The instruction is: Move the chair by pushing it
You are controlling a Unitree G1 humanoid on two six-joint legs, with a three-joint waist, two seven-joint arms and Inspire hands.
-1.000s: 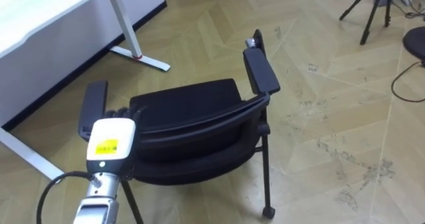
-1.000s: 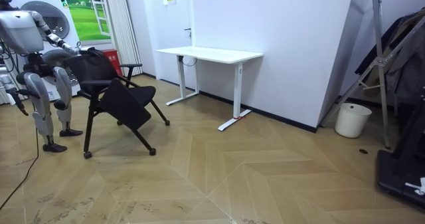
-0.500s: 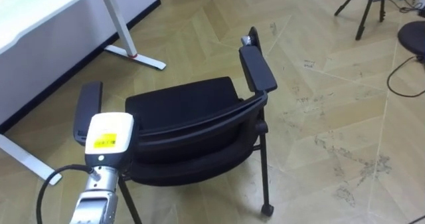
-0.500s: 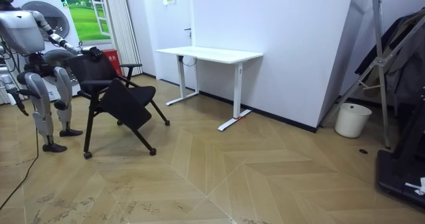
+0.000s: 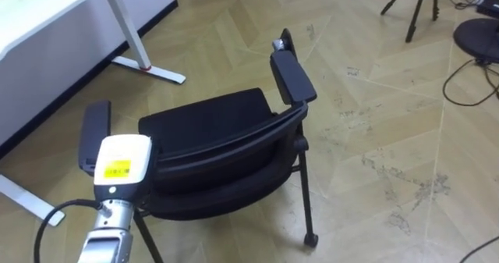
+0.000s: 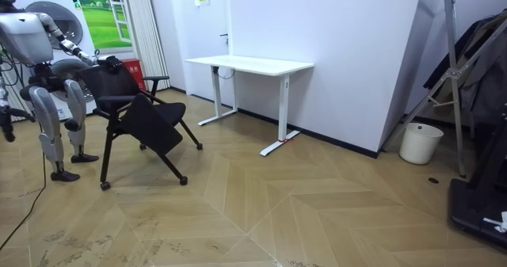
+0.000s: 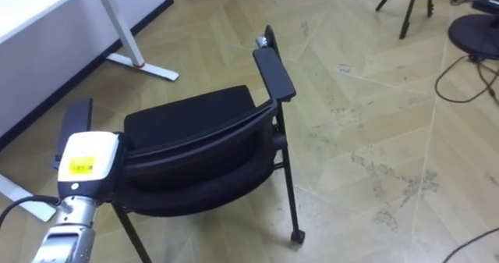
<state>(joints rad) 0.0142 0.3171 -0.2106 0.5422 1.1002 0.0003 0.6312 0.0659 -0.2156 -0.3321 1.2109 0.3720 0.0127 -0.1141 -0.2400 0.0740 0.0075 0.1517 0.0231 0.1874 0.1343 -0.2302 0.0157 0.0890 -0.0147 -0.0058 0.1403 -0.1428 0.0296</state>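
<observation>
Left hand [image 5: 121, 163] rested at left end of chair [image 5: 207, 122] backrest [image 5: 234, 142], back of hand toward camera; whether it gripped or just pressed could not be told. Right hand [image 6: 5, 129] seemed to hang low beside body, well apart from chair, state unreadable. Chair lay straight ahead of left hand: backrest nearest, its rail crosswise with right end farther off, seat beyond. Desk [image 5: 47, 17] stood farther, ahead-left, so push likely went that way.
</observation>
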